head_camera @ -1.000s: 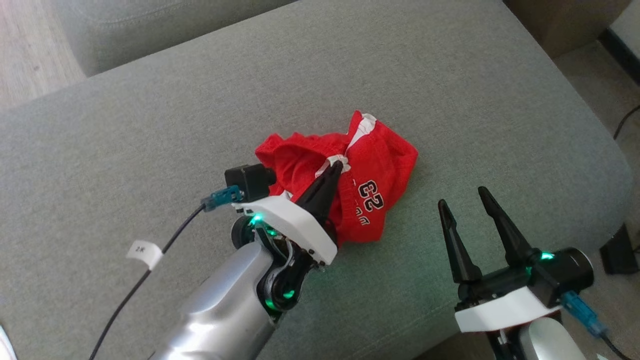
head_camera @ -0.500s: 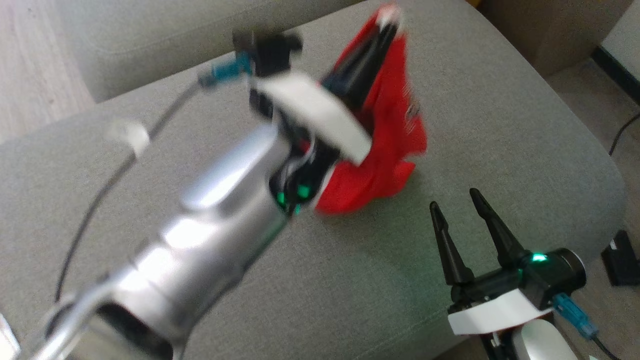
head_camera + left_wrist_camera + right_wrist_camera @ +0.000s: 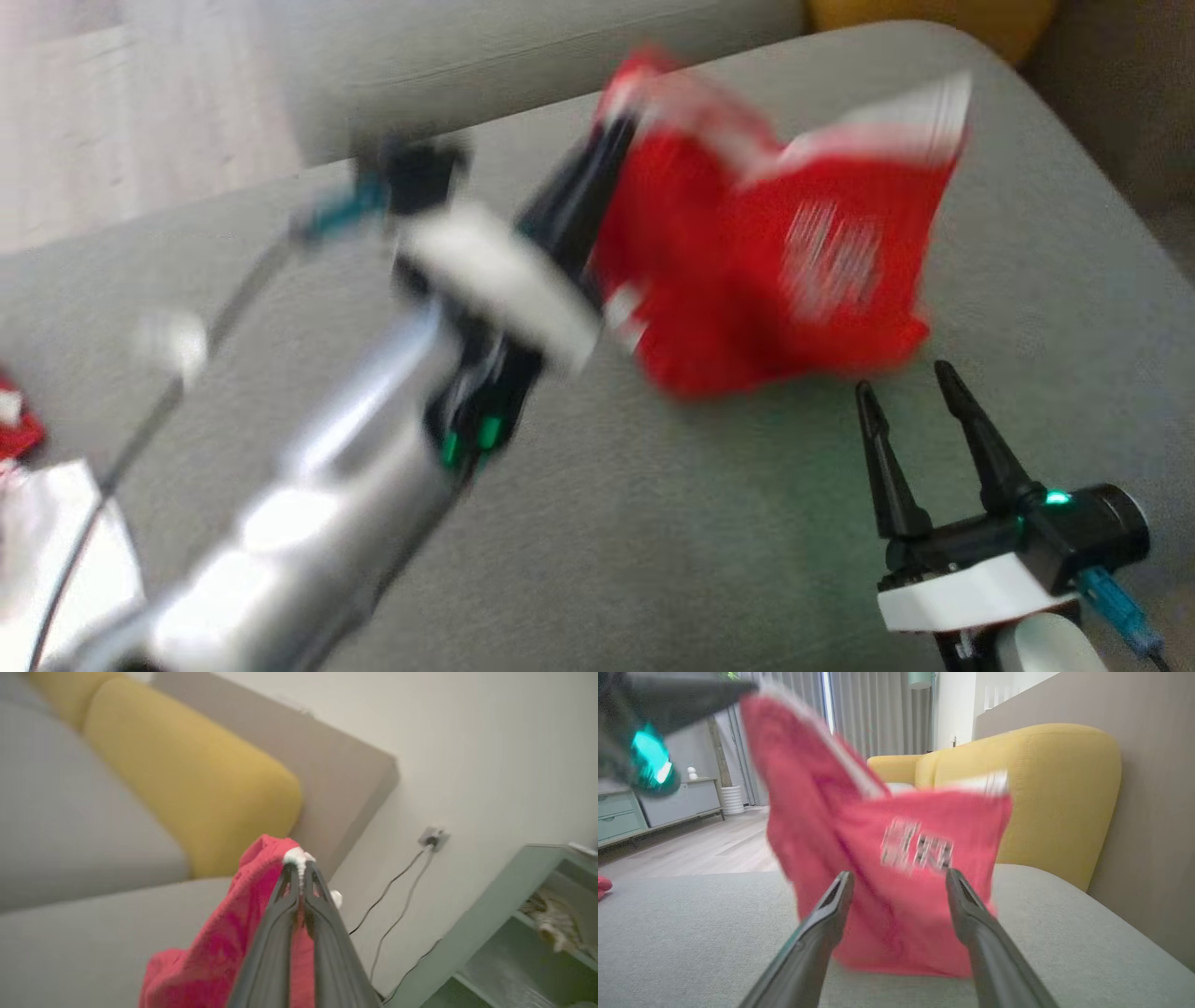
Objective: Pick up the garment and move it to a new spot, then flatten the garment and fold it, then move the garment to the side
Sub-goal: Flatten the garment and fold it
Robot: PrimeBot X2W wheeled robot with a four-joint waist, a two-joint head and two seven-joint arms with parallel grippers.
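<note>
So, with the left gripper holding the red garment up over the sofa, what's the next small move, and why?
Probably carry the garment sideways to bare sofa seat and lower it there. The left gripper is shut on its white trim and the cloth hangs opened out above the seat, while the right gripper stands open beside it, holding nothing.

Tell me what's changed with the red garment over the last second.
The left gripper, shut on the white trim, has raised the red garment from its crumpled heap on the grey cushion; it now hangs opened out. The right gripper stayed open and empty beside it.
</note>
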